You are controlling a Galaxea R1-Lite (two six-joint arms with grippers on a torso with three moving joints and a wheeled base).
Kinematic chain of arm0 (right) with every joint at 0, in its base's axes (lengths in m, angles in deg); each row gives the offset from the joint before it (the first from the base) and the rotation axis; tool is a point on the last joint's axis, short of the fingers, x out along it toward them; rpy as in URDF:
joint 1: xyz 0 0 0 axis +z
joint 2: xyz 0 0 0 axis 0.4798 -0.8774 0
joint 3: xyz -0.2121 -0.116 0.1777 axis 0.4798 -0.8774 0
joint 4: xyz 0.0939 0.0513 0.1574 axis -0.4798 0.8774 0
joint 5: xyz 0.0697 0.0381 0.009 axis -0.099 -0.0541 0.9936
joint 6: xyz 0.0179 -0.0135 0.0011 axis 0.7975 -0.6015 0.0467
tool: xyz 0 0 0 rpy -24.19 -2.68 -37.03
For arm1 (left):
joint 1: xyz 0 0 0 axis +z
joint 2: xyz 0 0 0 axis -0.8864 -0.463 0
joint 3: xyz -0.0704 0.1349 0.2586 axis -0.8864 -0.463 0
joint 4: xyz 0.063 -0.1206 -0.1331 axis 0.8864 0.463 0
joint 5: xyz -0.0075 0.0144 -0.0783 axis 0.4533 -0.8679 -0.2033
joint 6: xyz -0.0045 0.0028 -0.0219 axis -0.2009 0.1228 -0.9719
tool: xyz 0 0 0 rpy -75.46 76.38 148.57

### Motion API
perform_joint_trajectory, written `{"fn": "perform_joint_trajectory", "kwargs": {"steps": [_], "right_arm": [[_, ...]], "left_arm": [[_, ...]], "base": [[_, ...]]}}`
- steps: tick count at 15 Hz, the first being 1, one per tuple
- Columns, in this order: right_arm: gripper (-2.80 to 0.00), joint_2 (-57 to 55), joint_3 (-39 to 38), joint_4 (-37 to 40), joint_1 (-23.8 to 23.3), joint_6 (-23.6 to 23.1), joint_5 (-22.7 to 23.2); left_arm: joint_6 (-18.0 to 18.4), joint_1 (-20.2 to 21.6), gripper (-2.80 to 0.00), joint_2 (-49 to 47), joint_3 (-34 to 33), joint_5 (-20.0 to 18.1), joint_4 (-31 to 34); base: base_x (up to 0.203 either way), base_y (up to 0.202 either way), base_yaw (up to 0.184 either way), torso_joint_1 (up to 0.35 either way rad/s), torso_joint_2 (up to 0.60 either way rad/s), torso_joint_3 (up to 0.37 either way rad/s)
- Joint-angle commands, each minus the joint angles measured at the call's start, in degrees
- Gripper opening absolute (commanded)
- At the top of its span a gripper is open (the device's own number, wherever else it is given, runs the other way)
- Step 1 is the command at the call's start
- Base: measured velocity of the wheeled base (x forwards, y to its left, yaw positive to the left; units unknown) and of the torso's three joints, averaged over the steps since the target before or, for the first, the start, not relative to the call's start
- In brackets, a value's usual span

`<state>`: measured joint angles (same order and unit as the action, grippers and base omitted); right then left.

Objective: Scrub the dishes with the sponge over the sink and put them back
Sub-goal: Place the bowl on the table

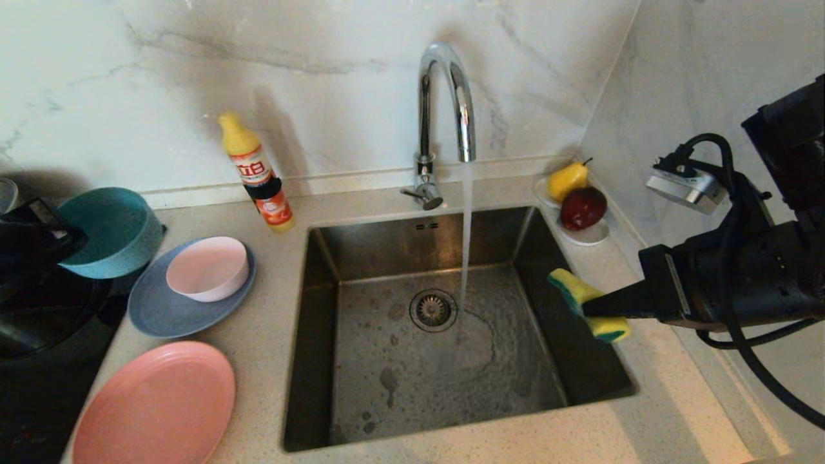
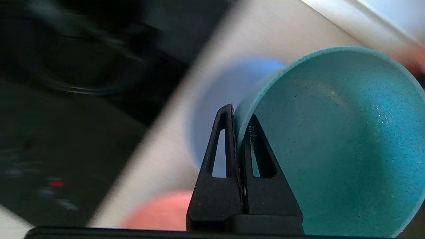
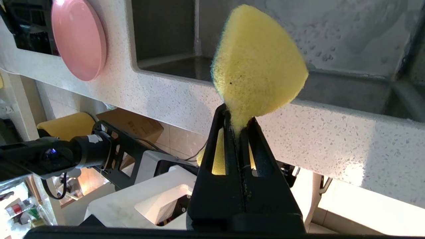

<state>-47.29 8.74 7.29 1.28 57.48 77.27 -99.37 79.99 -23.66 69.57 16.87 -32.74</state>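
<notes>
looks like a home kitchen: steel sink (image 1: 451, 322) with running faucet (image 1: 445, 109), marble backsplash (image 1: 309, 77), dish soap bottle (image 1: 258, 174), fruit

The right arm (image 1: 741, 277) is a blocky matte-black housing with a silver-grey camera module at its twelve o'clock and thick black cables looping toward five o'clock. Each gripper (image 3: 239, 124) is black plastic: two narrow triangular fingers (image 2: 219, 146) with slotted cut-outs.
</notes>
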Motion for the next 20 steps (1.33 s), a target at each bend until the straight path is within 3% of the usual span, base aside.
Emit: {"fn": "perform_joint_trajectory", "kwargs": {"steps": [1, 3, 5, 8, 11, 13, 15, 20], "right_arm": [[-2.80, 0.37, -1.10, 0.08, 0.02, 0.12, 0.07], [-2.80, 0.28, -1.01, 0.08, 0.02, 0.03, 0.07], [-2.80, 0.37, -1.28, 0.08, 0.02, 0.03, 0.07], [-2.80, 0.18, -2.07, -0.04, 0.02, 0.03, 0.07], [-2.80, -0.54, -2.13, -0.62, 0.11, 0.03, 0.07], [-2.80, -0.93, -1.74, -0.71, 0.11, -0.28, 0.08], [-2.80, -1.11, -1.38, -0.71, 0.11, -1.18, 0.24], [-2.80, -0.68, -2.85, -2.20, 0.11, -1.27, 0.24]], "left_arm": [[-1.70, 7.33, -2.80, -4.98, 1.19, 0.05, -0.18], [-2.96, 11.34, -2.80, -9.34, 2.84, -0.44, -0.79], [-3.40, 15.62, -2.80, -12.69, 3.88, -4.59, -3.48], [-3.50, 18.79, -2.80, -16.74, 5.65, -6.31, -4.98], [-3.24, 20.66, -2.80, -20.33, 5.79, -8.07, -5.61], [-3.36, 21.81, -2.80, -22.78, 5.15, -10.77, -9.97], [-3.61, 22.71, -2.80, -25.54, 5.22, -11.11, -13.75], [-4.80, 24.33, -2.80, -31.93, 6.64, -11.34, -15.32]], "base": [[0.000, 0.000, 0.000, 0.000, 0.00, 0.000], [0.000, 0.000, 0.000, 0.000, 0.00, 0.000], [0.000, 0.000, 0.000, 0.000, 0.00, 0.000], [0.000, 0.000, 0.000, 0.000, 0.00, 0.000], [0.000, 0.000, 0.000, 0.000, 0.00, 0.000], [0.000, 0.000, 0.000, 0.000, 0.00, 0.000], [0.000, 0.000, 0.000, 0.000, 0.00, 0.000], [0.000, 0.000, 0.000, 0.000, 0.00, 0.000]]}}
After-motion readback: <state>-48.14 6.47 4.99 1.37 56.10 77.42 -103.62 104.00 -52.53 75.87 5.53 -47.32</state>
